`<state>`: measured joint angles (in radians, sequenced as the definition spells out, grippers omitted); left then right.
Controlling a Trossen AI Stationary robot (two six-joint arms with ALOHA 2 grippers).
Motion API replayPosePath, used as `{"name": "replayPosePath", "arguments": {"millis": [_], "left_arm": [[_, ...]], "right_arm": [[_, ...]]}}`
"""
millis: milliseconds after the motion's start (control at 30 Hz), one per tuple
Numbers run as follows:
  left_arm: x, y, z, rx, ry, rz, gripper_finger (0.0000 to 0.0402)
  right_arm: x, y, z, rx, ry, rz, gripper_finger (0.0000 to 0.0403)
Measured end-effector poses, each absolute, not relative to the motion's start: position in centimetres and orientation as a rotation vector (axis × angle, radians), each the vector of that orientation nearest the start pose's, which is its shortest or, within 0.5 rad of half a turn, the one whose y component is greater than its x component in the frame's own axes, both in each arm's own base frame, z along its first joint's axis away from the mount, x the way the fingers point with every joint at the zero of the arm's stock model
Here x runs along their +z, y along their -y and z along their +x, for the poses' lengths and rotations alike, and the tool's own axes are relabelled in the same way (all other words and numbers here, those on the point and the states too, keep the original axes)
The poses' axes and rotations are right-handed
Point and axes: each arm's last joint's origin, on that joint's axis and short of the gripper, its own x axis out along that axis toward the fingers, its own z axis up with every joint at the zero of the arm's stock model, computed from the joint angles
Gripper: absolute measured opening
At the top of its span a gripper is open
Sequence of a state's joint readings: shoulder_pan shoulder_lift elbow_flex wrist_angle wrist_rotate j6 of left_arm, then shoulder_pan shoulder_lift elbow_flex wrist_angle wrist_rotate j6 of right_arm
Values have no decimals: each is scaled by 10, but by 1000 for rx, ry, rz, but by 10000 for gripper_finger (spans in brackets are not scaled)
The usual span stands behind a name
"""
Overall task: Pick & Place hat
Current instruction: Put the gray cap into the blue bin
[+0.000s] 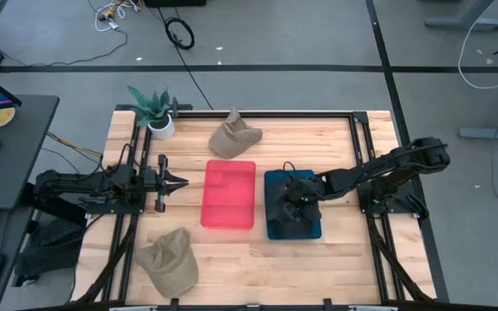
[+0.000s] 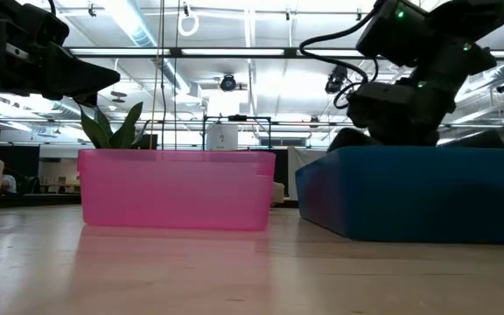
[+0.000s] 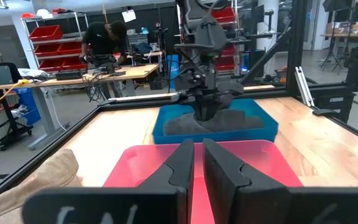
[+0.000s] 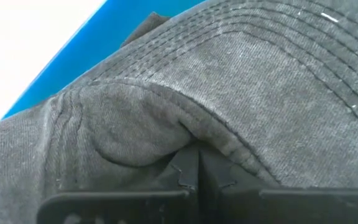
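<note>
A dark grey hat [image 1: 285,214] lies in the blue bin [image 1: 271,231]. In the left wrist view the hat [image 3: 229,122] fills the bin [image 3: 166,127]. My right gripper [image 1: 299,200] reaches into the bin from the table's right and is shut on this hat [image 4: 166,93]. My left gripper [image 1: 178,181] waits, shut, to the left of the pink bin [image 1: 228,194], pointing at it and touching nothing. Two tan hats rest on the table, one at the far edge [image 1: 234,136] and one near-left [image 1: 169,259]. My right gripper [image 4: 197,171] pinches a raised fold of the grey hat's cloth [image 4: 194,134], where the crown meets the stitched brim, between its two fingertips. It comes from above, slanting in from the table's right. The hat still lies in the blue bin [image 4: 73,43].
The pink bin [image 2: 173,188] stands just left of the blue bin [image 2: 409,192] at mid-table. A potted plant [image 1: 156,111] is at the far-left corner. Black rails run along the left and right table edges. A person stands at a bench in the room beyond the table [image 3: 107,40].
</note>
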<state>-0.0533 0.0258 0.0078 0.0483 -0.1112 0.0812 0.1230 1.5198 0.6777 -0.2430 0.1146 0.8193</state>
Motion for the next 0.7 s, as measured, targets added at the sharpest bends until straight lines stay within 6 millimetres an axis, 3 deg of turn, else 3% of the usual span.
{"name": "replayPosePath", "arguments": {"millis": [300, 700], "left_arm": [[169, 2, 99, 59, 28, 79, 39], [169, 2, 99, 59, 28, 79, 39]], "right_arm": [[143, -12, 268, -415, -909, 603, 0], [149, -7, 276, -351, -816, 595, 0]]}}
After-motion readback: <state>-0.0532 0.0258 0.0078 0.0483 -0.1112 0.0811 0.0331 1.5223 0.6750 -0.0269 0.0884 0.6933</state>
